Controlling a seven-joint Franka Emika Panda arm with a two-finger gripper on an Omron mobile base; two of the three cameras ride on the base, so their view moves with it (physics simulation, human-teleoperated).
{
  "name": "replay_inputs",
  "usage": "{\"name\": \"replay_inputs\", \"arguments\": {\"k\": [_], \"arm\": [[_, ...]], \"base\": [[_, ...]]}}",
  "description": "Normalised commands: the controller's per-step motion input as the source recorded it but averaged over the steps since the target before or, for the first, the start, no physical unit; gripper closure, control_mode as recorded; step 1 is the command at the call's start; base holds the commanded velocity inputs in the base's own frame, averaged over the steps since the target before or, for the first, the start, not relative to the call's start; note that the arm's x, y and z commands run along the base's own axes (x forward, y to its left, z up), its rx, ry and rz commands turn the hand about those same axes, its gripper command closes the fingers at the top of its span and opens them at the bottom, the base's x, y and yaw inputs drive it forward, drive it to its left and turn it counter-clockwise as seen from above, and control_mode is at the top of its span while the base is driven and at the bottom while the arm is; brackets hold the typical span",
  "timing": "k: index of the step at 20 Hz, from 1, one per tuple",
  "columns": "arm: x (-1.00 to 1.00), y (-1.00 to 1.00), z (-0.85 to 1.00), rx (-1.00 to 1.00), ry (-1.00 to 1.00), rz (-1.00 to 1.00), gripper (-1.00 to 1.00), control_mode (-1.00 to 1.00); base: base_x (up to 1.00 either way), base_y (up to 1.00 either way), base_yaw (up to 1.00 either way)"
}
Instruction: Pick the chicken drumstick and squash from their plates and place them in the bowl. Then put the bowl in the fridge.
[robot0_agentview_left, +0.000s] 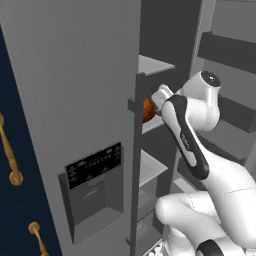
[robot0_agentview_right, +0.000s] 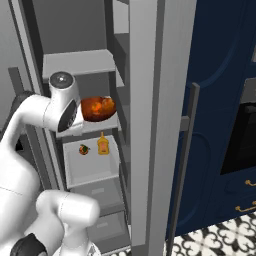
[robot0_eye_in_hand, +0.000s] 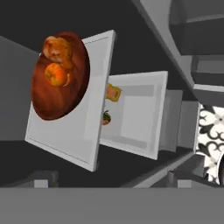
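One bowl (robot0_agentview_right: 97, 109), and it sat on a shelf (robot0_agentview_right: 95, 126) inside the open fridge (robot0_agentview_left: 75, 100), toward that shelf's back edge in the hand view. In the bowl (robot0_eye_in_hand: 59, 74) lay two pieces: one round orange-red squash (robot0_eye_in_hand: 57, 74) near the middle, and one browner chicken drumstick (robot0_eye_in_hand: 56, 47) against the rim just beside it, the two touching or nearly so.

Below the bowl's shelf there was a second shelf (robot0_agentview_right: 90, 165) with two small items on it: one yellow bottle (robot0_agentview_right: 103, 145) and one small red-and-green fruit (robot0_agentview_right: 84, 149), near each other but apart.

The right base view gave the bowl front-on with orange contents, though squash and drumstick blurred together there. The hand view (robot0_eye_in_hand: 70, 127) separated them clearly and showed both shelves at a steep roll. The left base view offered just a sliver of the bowl (robot0_agentview_left: 148, 109) past the edge of the fridge door, and it alone showed the dark dispenser panel (robot0_agentview_left: 95, 165) on that door.

The arm's wrist reached to the bowl's shelf, but the fingers were hidden behind the white hand in both base views, so whether the claw was released or clenched could not be told.
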Motion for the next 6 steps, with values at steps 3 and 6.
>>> {"name": "replay_inputs", "arguments": {"k": [3,6], "arm": [[-1.00,-0.03,0.36,0.00,-0.10,0.00,-1.00,-1.00],[-1.00,-0.05,0.26,0.00,-0.08,0.00,-1.00,-1.00]], "base": [[0.00,0.00,0.00],[0.00,0.00,0.00]]}}
